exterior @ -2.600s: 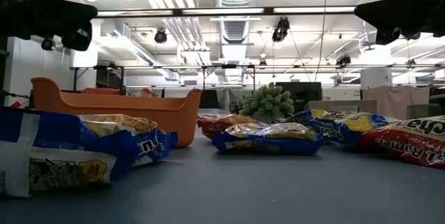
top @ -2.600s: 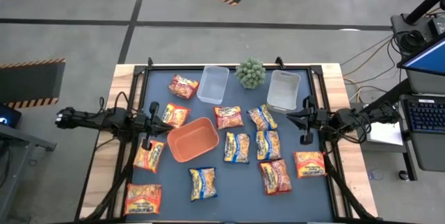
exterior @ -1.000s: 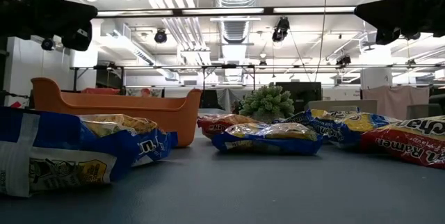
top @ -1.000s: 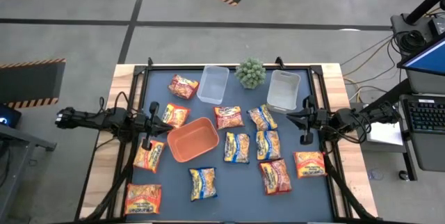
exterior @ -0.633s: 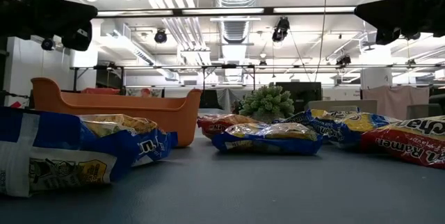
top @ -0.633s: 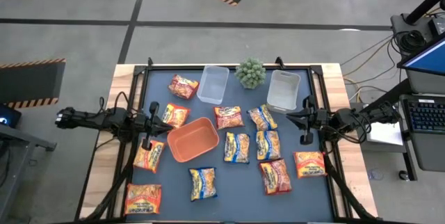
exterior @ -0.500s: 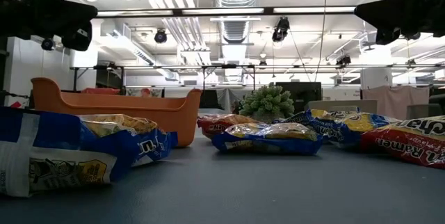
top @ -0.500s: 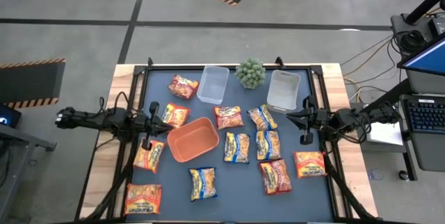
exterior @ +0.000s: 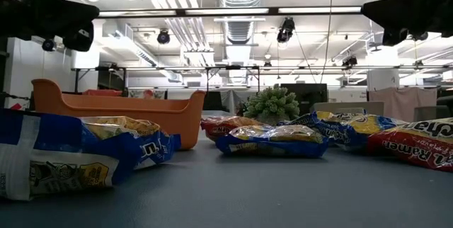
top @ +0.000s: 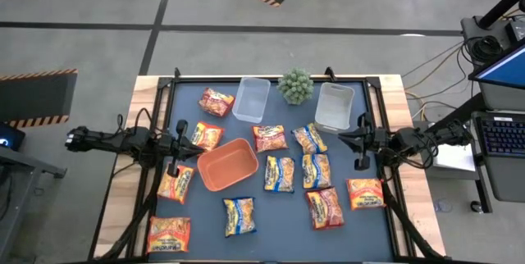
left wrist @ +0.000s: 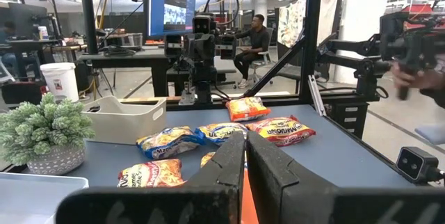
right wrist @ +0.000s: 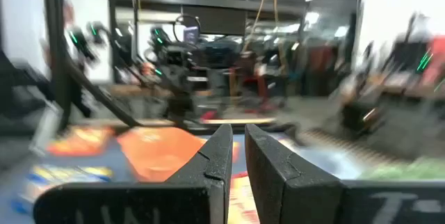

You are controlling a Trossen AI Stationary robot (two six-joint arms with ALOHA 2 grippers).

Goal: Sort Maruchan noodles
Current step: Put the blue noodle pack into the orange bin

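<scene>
Several Maruchan noodle packets lie flat on the dark table: a red one [top: 216, 101] at the far left, orange ones [top: 270, 138] [top: 365, 193] [top: 168, 234], and yellow-and-blue ones [top: 280, 174] [top: 239, 216]. My left gripper [top: 189, 138] [left wrist: 245, 137] hovers level above the table's left side, shut and holding nothing, next to an orange packet [top: 207, 135]. My right gripper [top: 343, 137] [right wrist: 238, 128] hovers level at the right side, shut and holding nothing, and points toward the table's middle.
An orange tray [top: 228, 164] sits left of the middle. Two clear tubs [top: 251, 99] [top: 335, 106] stand at the far edge with a small potted plant [top: 295, 86] between them. A black frame [top: 166, 92] rims the table. A person [left wrist: 256, 40] sits in the room beyond.
My right gripper has rolled slightly about its own pointing line and has stayed where it was. No packet has moved.
</scene>
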